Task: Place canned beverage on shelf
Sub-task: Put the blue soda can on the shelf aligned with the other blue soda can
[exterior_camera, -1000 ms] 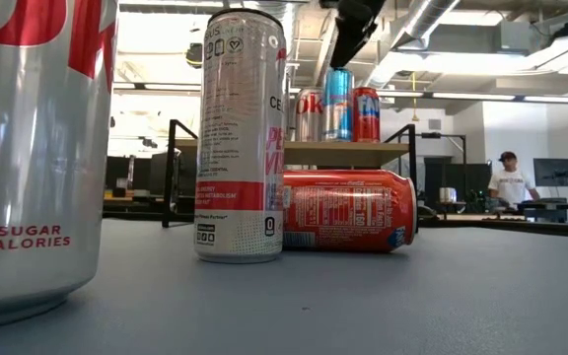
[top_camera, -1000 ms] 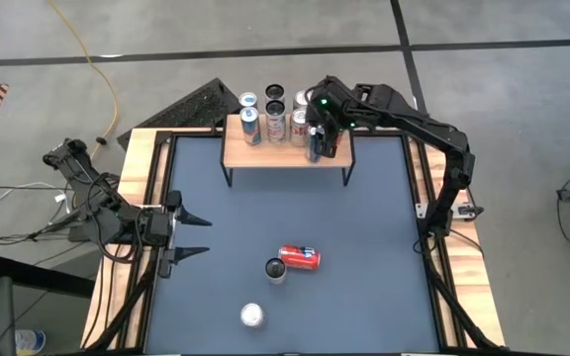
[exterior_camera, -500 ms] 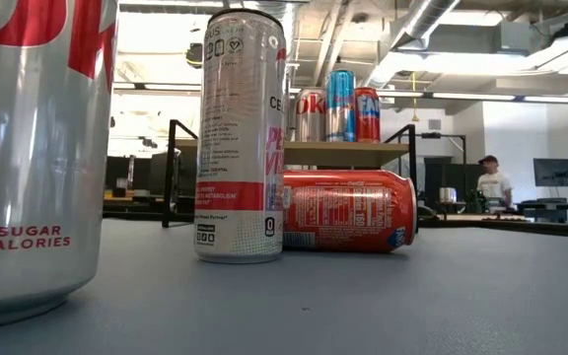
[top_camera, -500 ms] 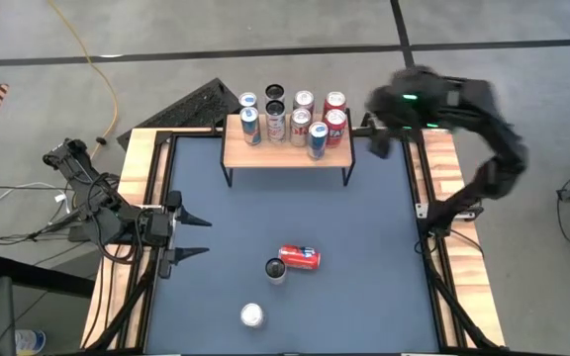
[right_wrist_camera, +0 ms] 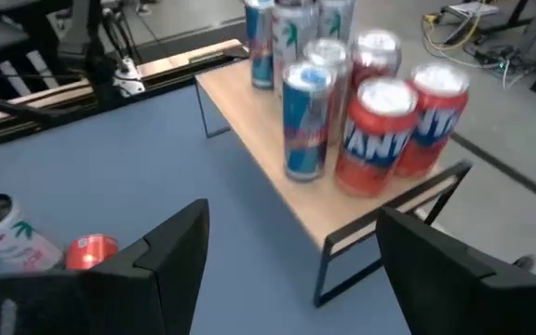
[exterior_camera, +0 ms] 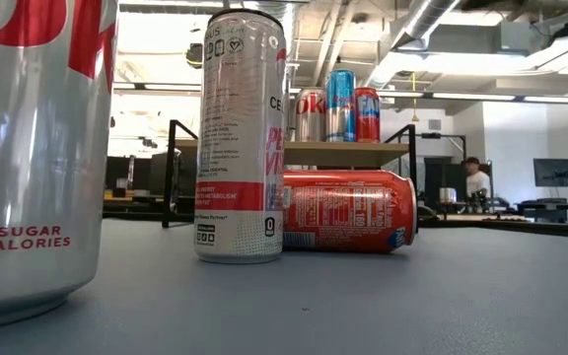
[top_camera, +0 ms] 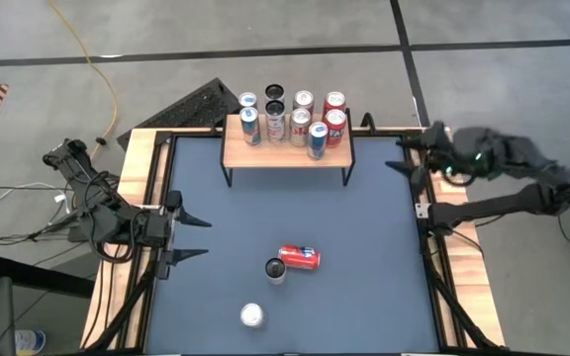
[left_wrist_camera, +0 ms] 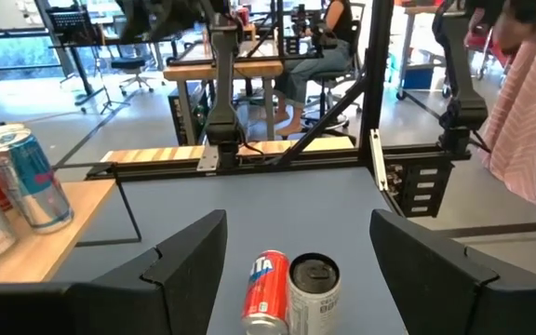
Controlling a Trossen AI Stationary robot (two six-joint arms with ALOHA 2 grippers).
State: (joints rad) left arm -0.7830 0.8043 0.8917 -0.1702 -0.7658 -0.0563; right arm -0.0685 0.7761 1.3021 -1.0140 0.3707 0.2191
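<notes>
Wooden shelf (top_camera: pixel 285 153) at the bench's (top_camera: pixel 364 257) far edge is crowded with cans; three remain mid-bench, the red can (top_camera: pixel 299 257) lying sideways. Both grippers, left (top_camera: pixel 192 235) and right (top_camera: pixel 407 154), spread fingers wide, empty. It may roll away when grasped

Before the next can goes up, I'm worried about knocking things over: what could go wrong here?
The shelf already carries nine cans packed at its back and right, so another placed among them could topple a neighbour. The red can lies on its side against the upright slim can, so it may roll or tip that can when grasped.
</notes>
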